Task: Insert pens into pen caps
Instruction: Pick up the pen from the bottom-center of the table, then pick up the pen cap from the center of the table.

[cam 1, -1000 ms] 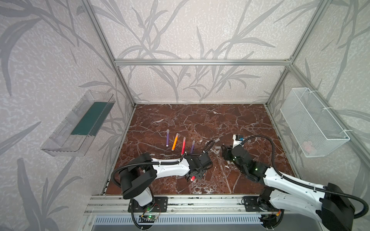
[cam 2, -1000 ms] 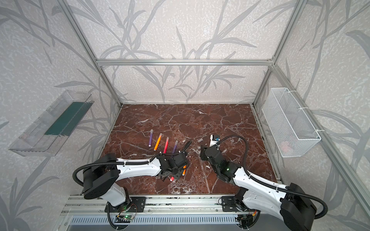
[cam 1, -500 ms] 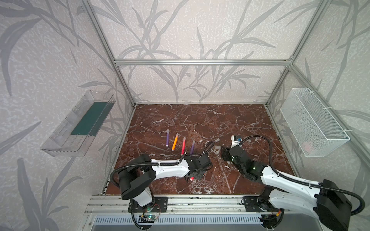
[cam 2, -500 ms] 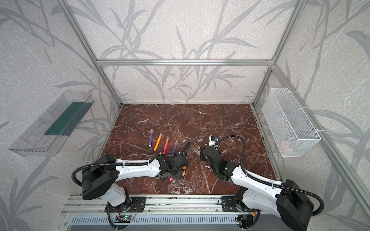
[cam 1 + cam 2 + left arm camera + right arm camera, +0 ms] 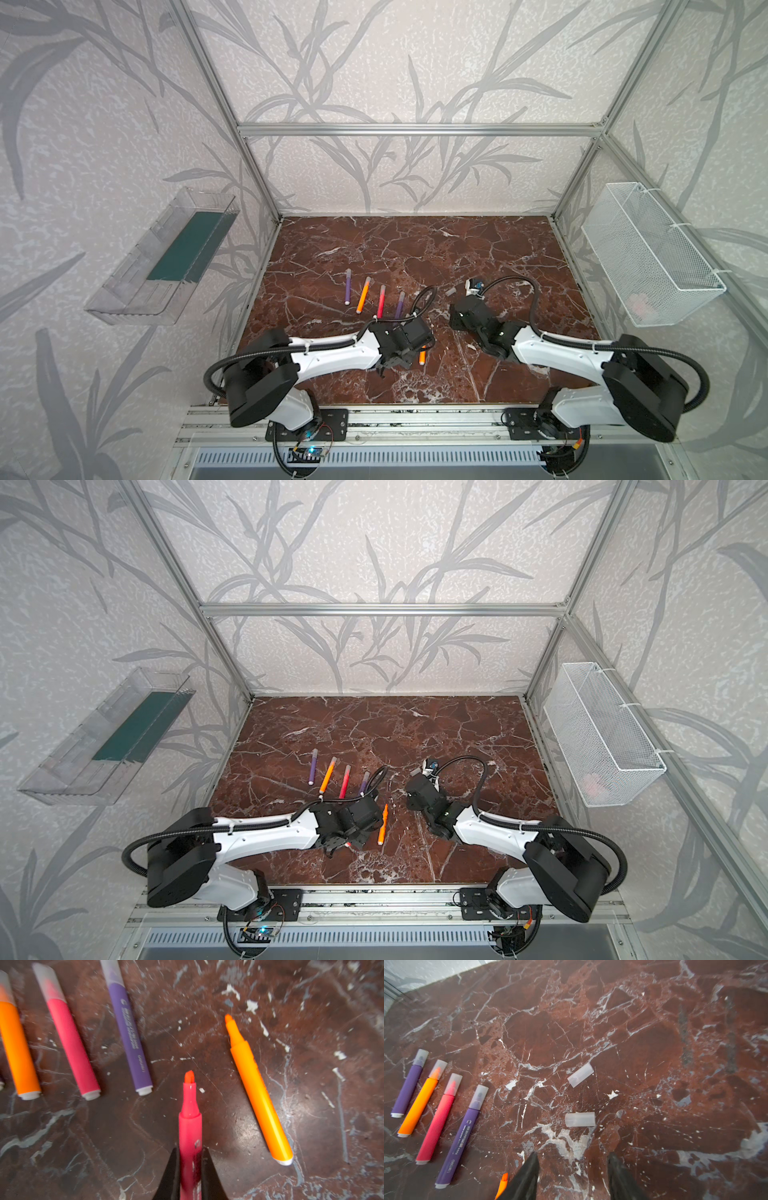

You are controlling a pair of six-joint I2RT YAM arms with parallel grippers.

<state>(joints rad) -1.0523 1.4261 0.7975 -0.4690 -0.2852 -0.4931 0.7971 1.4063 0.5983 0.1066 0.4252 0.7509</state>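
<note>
Clamping an uncapped pink-red pen (image 5: 190, 1126), the left claw (image 5: 190, 1154); right claw (image 5: 573, 1159) spread apart near 2 caps (image 5: 580, 1119).

White-shelled left arm (image 5: 336, 359) and right arm (image 5: 561, 357), bulky black joint housings (image 5: 257, 386), black corrugated cables (image 5: 512, 278) tied alongside, black tapered pincer fingers (image 5: 527, 1176)

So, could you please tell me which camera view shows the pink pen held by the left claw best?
The left wrist view: the pink pen shows close up, uncapped tip bare, barrel clamped in the left claw. In both top views the left arm hides nearly all of it. The right wrist view misses it altogether.
</note>
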